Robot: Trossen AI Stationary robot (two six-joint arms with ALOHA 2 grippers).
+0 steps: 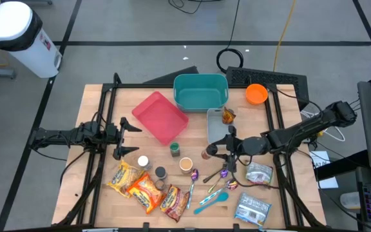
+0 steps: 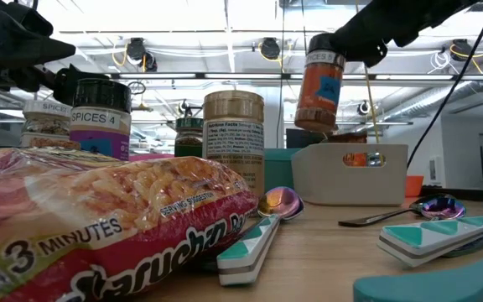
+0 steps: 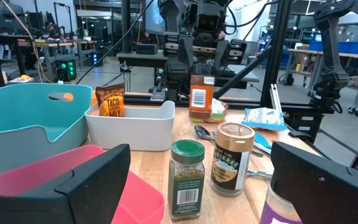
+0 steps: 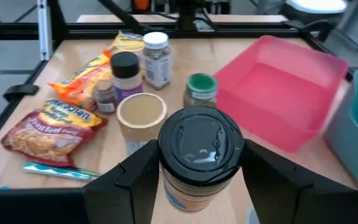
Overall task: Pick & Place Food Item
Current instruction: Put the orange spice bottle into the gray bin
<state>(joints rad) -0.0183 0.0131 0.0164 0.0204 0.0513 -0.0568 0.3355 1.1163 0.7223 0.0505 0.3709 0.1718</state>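
One spice jar [image 2: 319, 92] is clamped by its black lid in the right gripper [image 4: 199, 163], clear of the table; keep it upright, carry it over the grey bin [image 1: 217, 126], then lower it before releasing, while the left gripper [image 1: 129, 136] waits open.

Table's pale bare wood planks [image 1: 95, 187], matt. The red noodle packets [image 2: 99, 218] are shiny crinkly plastic film, the iridescent metal spoon [image 2: 280, 202] is mirror-glossy, and the smooth pink plastic tray [image 4: 284, 99] looks satin.
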